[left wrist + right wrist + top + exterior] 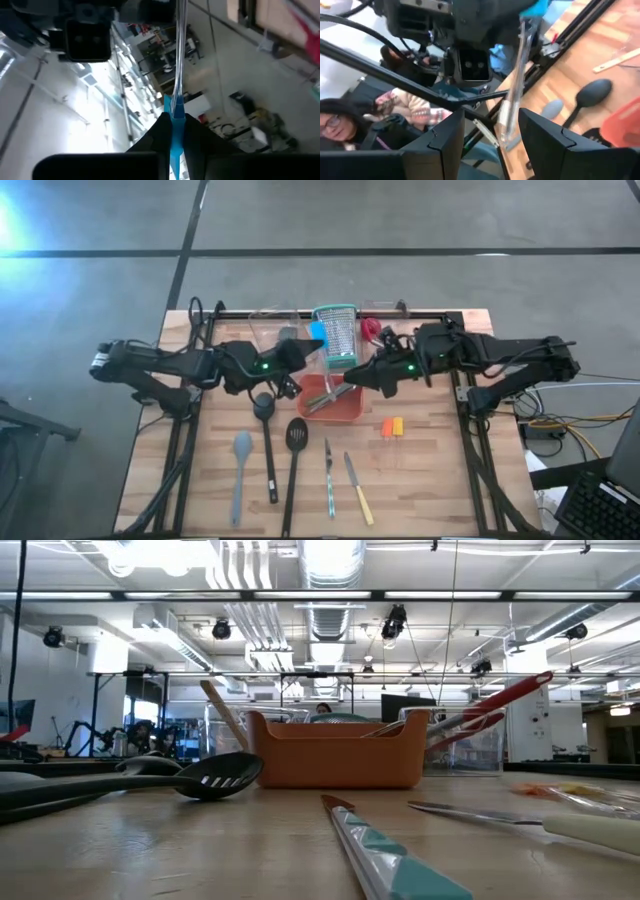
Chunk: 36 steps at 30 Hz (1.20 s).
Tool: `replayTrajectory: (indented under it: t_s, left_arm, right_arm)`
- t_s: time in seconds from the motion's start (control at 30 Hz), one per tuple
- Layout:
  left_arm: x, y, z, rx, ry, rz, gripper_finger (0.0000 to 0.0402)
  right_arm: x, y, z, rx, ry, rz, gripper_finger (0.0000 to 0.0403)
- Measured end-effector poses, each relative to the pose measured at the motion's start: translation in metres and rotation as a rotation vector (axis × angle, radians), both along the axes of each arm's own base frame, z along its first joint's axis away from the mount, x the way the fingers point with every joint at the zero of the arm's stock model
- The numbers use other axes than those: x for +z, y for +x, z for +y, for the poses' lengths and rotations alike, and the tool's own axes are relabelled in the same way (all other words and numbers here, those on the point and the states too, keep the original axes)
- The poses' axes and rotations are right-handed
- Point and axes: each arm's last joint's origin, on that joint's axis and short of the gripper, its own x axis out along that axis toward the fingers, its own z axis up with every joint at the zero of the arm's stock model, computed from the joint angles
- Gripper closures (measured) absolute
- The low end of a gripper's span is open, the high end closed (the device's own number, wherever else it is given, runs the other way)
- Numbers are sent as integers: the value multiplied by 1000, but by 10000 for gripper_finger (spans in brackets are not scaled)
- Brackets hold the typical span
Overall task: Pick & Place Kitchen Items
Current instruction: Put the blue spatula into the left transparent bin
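Table [430, 480]: pale wood planks, visible grain, slight sheen in the low view.
Tray [335, 752]: orange plastic, matt, smooth walls.
Grater [336, 335]: steel, dull shine, perforated face, teal plastic rims.
Bins [268, 327] at the far edge: clear glossy plastic.
Slotted turner [215, 774]: black plastic, semi-gloss.
Spatula [240, 470] near the front edge: grey, matt, looks like silicone or plastic.
Knife [470, 812]: bright metal blade, cream handle of smooth plastic.
Left gripper [172, 131]: matt black fingers pinched on a blue plastic tool [173, 120] with a shiny, clear-looking shank.
Right gripper [490, 131]: matt black moulded plastic.
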Motion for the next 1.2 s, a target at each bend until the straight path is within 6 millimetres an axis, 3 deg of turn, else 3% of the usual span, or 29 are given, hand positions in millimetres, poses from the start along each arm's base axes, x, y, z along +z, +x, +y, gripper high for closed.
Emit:
replayTrajectory:
  t_s: [0.23,0.5,0.63,0.77,0.87,1.03,1.2]
  left_arm:
    - [5,5,-4,-14,37,-10,373]
    - [6,4,-5,-21,39,-12,373]
    - [6,4,-5,-23,39,-14,373]
    - [7,4,-5,-31,29,-28,373]
    - [8,3,-5,-44,23,-36,373]
    - [10,3,-6,-70,-100,-103,322]
    - [17,-1,-5,-54,-269,-208,262]
  right_arm:
    - [-14,25,3,82,14,1,227]
    - [-17,33,2,86,-10,-14,243]
    - [-18,34,0,85,-37,-19,290]
    - [-18,34,0,88,-68,-19,375]
    - [-18,34,0,93,-77,-23,388]
    - [-15,31,-1,95,-100,-35,392]
    - [-2,12,-5,52,-161,-53,393]
